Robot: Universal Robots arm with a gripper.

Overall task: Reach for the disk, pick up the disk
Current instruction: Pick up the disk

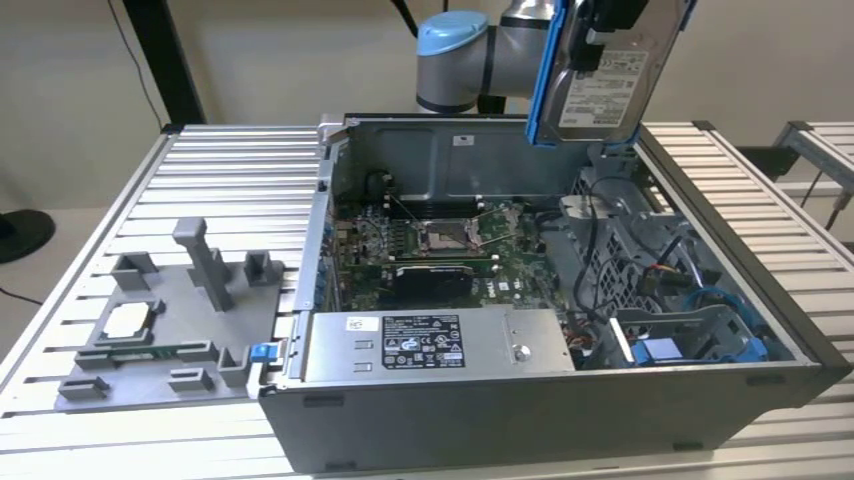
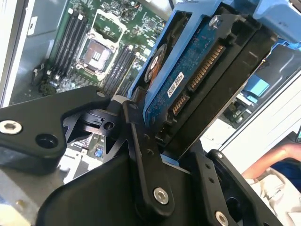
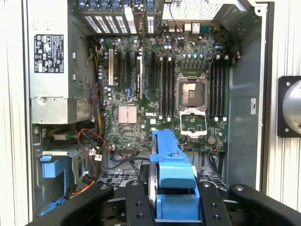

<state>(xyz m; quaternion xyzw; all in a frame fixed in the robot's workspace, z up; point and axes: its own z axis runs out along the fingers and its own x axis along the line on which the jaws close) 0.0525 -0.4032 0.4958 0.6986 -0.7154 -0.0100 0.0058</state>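
Blue-bracketed, the disk [image 1: 607, 75] hung above the open computer case [image 1: 561, 400], the gripper [image 2: 160, 141] clamped tight on its edge with fingers [image 2: 141, 155] closed round it

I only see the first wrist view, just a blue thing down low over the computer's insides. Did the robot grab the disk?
Observer: Yes. In the second wrist view the gripper is shut on the disk, its fingers pressing both sides.
Operator: Is it still inside the computer?
Observer: No. In the exterior view the disk hangs high above the open computer case.
Operator: What does its front look like?
Observer: A white label faces the exterior camera, with the blue bracket along its edge.
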